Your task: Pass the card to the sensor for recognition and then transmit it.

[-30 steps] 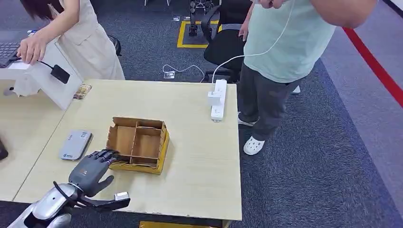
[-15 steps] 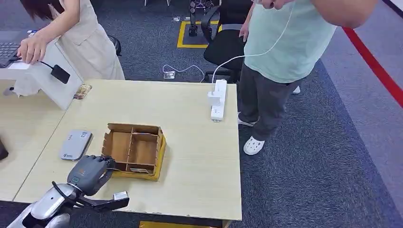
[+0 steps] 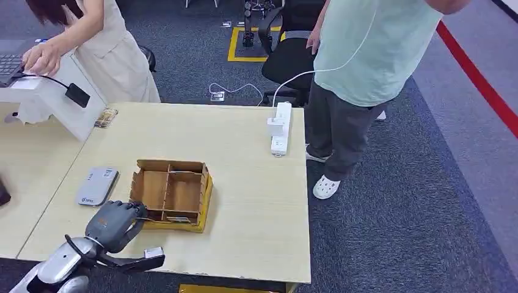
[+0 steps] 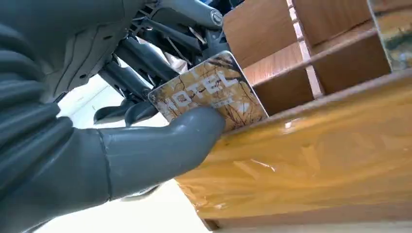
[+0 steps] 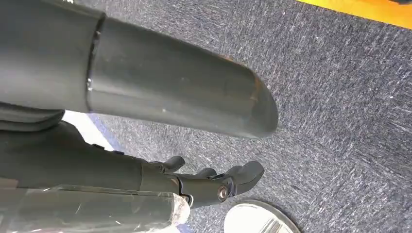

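The brown compartmented wooden box (image 3: pixel 171 190) has matt partitions and a glossy yellow outer wall. The marbled plastic card (image 4: pixel 209 92) looks smooth. The pale wood-grain worktop (image 3: pixel 244 177) is matt. The grey-blue carpet floor (image 5: pixel 340 97) is rough.

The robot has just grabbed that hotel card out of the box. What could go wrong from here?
The left hand pinches the card by one edge only, so it might slip on the way to the grey sensor. The card lies against the wooden box rim, so lifting could snag it or drag the box along.
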Robot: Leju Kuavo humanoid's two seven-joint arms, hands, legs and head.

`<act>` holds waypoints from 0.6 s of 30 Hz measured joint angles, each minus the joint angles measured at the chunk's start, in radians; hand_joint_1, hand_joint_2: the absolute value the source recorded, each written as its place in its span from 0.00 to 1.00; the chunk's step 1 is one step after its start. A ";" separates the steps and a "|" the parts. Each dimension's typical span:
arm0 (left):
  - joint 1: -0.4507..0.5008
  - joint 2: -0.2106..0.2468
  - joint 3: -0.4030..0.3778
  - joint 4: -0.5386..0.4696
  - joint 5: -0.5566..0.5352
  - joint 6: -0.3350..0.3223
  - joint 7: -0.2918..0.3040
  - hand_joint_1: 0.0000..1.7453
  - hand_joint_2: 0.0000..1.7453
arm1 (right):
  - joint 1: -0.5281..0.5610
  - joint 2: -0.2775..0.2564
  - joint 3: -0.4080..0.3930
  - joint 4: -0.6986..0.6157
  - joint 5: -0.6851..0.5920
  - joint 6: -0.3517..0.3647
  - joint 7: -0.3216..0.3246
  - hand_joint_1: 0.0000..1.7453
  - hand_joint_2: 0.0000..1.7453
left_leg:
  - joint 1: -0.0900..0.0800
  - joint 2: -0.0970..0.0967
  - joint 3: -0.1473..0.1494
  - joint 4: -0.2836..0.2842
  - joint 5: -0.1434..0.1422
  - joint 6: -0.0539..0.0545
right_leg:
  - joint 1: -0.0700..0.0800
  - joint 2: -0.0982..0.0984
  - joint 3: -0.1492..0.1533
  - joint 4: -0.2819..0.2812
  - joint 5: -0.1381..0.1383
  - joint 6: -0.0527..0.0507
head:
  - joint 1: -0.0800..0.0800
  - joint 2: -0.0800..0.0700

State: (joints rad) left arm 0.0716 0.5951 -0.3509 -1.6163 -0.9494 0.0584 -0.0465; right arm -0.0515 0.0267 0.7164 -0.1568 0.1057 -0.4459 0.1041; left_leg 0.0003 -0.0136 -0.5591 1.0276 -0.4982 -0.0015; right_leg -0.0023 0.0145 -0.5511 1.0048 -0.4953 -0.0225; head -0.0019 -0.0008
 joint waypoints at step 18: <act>-0.155 0.097 0.205 -0.053 0.121 -0.046 -0.037 1.00 1.00 | -0.003 0.000 0.001 0.000 0.007 0.003 -0.001 0.00 0.00 | 0.001 -0.001 0.000 0.000 0.001 -0.001 | 0.001 -0.001 0.000 0.001 0.001 -0.001 | 0.000 0.000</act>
State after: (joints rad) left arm -0.0834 0.6916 -0.1454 -1.6693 -0.8286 0.0126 -0.0832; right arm -0.0546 0.0267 0.7172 -0.1572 0.1129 -0.4433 0.1034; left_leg 0.0014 -0.0144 -0.5586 1.0277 -0.4970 -0.0022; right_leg -0.0009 0.0140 -0.5508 1.0053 -0.4944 -0.0236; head -0.0023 -0.0011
